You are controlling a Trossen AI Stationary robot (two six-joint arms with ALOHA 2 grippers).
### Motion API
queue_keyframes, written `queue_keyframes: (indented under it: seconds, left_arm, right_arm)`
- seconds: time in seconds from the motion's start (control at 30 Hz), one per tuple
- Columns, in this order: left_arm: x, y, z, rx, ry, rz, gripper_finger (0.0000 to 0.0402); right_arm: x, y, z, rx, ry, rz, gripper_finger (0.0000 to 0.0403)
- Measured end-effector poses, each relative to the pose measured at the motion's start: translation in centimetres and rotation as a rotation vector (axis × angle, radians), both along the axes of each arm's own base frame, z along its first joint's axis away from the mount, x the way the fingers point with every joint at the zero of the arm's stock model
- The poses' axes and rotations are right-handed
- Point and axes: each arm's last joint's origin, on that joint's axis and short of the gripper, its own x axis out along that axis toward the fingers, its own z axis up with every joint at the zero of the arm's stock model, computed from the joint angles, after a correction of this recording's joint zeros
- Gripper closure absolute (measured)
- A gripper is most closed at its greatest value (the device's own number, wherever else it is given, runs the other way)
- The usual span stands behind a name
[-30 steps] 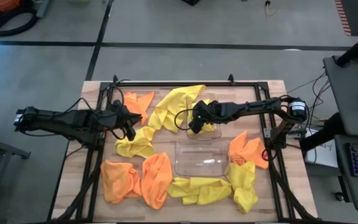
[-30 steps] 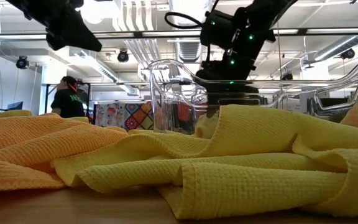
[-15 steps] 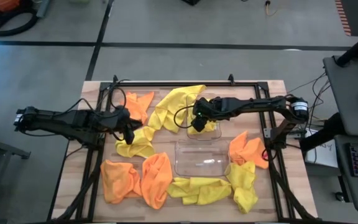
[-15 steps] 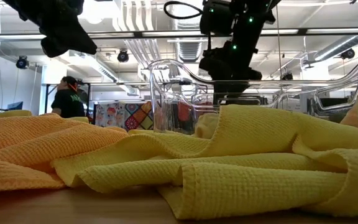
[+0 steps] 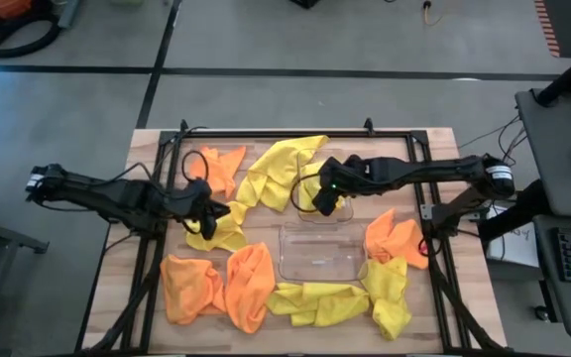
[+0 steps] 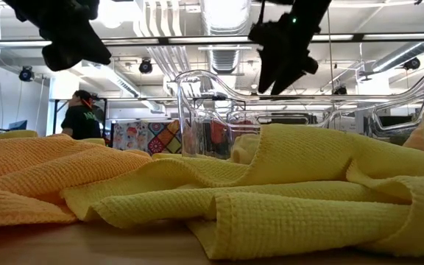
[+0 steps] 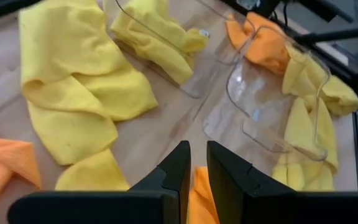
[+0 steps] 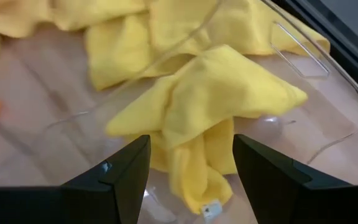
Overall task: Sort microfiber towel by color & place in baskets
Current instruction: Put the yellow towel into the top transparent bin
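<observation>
A folded yellow towel [image 8: 210, 93] lies on the floor of the far clear basket [image 5: 343, 210]. My right gripper [image 8: 190, 142] hangs open above it and holds nothing; it also shows in the high view [image 5: 325, 196] and the low view [image 6: 284, 55]. My left gripper [image 7: 198, 149] is shut and holds nothing. It hovers over a crumpled yellow towel [image 5: 221, 233] at the table's left middle, seen from above [image 5: 209, 210]. A second clear basket [image 5: 320, 260] stands nearer the front edge.
Loose towels ring the baskets: orange ones at the far left [image 5: 218, 164], front left [image 5: 191, 288] [image 5: 251, 288] and right [image 5: 395, 238]. Yellow ones lie at the far middle [image 5: 281, 174], front [image 5: 315, 302] and front right [image 5: 390, 293]. A black frame [image 5: 295, 134] borders the table.
My right gripper has risen out of the far basket and drifted a little toward the table's right edge, staying open. The yellow towel has stayed in the basket. My left gripper has rolled about its own axis and shifted slightly toward the near edge.
</observation>
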Motion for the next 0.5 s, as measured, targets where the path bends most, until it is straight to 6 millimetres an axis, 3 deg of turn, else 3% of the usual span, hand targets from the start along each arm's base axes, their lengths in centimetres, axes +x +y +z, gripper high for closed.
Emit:
queue_keyframes:
  seconds: [0.5]
  left_arm:
    - [0.8,-1.1,-1.0,-0.085,0.079,-0.132,0.0363]
  right_arm:
    - [-0.7,5.1,1.4,0.002,-0.063,0.163,0.0179]
